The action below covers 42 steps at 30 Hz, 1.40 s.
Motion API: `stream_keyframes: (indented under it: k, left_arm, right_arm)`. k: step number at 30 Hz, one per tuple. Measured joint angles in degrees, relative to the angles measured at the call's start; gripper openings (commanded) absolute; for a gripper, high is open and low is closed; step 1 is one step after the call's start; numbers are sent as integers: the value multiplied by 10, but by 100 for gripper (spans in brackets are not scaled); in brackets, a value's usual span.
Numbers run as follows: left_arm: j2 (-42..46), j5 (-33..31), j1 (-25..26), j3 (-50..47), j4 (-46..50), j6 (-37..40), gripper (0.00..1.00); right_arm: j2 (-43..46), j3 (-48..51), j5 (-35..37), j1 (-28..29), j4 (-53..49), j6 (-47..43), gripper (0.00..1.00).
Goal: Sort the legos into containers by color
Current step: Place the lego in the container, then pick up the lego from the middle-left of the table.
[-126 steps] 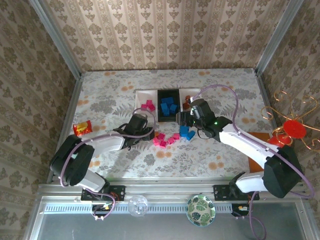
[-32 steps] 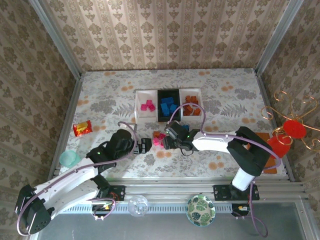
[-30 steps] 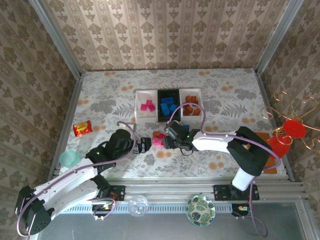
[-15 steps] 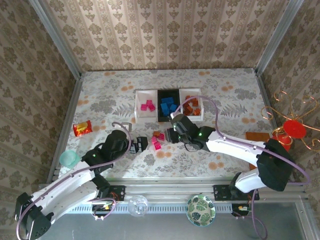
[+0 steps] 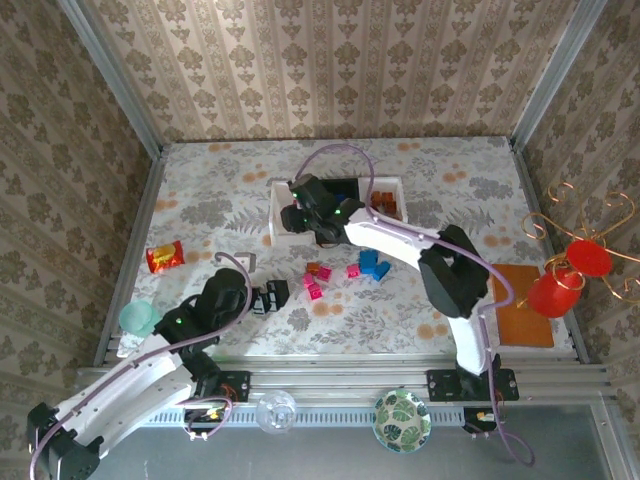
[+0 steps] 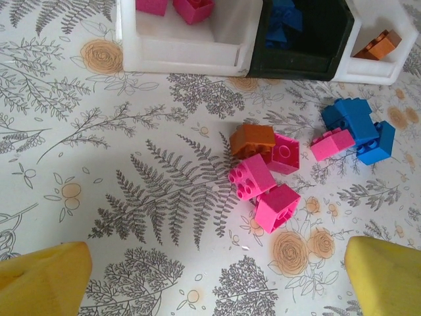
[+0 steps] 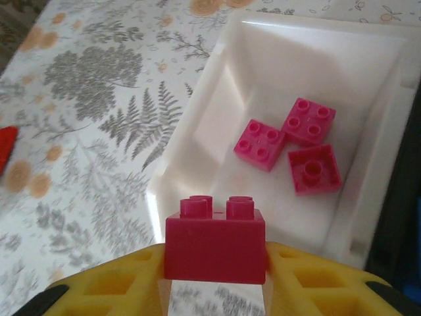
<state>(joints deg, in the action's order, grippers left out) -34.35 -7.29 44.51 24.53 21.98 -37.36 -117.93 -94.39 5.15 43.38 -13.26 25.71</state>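
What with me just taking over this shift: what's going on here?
The right gripper holds a magenta brick at the left white tray, where three pink bricks already lie. The left gripper is open to the left of the loose bricks on the table: pink, orange and blue. The black tray holds blue bricks, the right white tray orange bricks.

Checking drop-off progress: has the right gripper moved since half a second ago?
Yes. The right gripper, shut on a magenta pink plastic brick, went up-left from the loose bricks to over the left white rectangular tray.
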Motion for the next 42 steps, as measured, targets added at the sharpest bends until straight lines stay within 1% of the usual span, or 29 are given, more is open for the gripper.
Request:
stream_keyframes:
  k: [1, 4, 5, 9, 12, 15, 18, 22, 25, 27, 29, 31, 34, 38, 41, 42]
  left_arm:
    - [2, 0, 0, -2, 1, 0, 100]
    - [2, 4, 0, -5, 7, -2, 100]
    - [2, 6, 0, -6, 9, -3, 100]
    - [2, 11, 0, -6, 9, -4, 100]
    - [-5, 15, 0, -6, 8, -4, 100]
    - [-21, 26, 0, -6, 4, -4, 95]
    - [-53, 39, 0, -6, -11, -3, 90]
    - [-123, 57, 3, -2, -46, -2, 88]
    - [-187, 62, 20, 14, -70, 5, 82]
    - [-232, 64, 34, 36, -83, 12, 82]
    - [-280, 64, 49, 63, -99, 21, 84]
    - [-322, 61, 63, 89, -111, 29, 86]
    - [-384, 52, 84, 124, -126, 40, 86]
    - [-451, 22, 107, 151, -131, 46, 79]
    - [-480, -3, 119, 162, -130, 46, 77]
    - [-488, -10, 123, 164, -130, 46, 75]
  right_arm:
    - [-18, -21, -2, -4, -5, 1, 48]
    - [-56, -71, -12, -14, -17, 7, 65]
    - [-63, -82, -14, -17, -19, 8, 69]
    - [-67, -99, -21, -23, -24, 8, 73]
    - [-50, -83, -24, -24, -20, 8, 74]
    - [9, -13, -24, -21, -9, 5, 74]
    - [95, 81, -24, -14, 12, 4, 75]
    - [217, 210, -22, -3, 52, 10, 75]
    - [291, 301, -19, 2, 74, 19, 75]
    - [328, 354, -12, 2, 81, 26, 75]
    - [363, 407, -3, 2, 82, 32, 76]
    - [393, 445, 7, 2, 79, 35, 76]
    - [439, 480, 20, 2, 73, 42, 76]
    - [494, 498, 35, 1, 70, 45, 77]
    - [523, 505, 41, 0, 68, 45, 77]
    - [532, 508, 43, 0, 68, 45, 77]
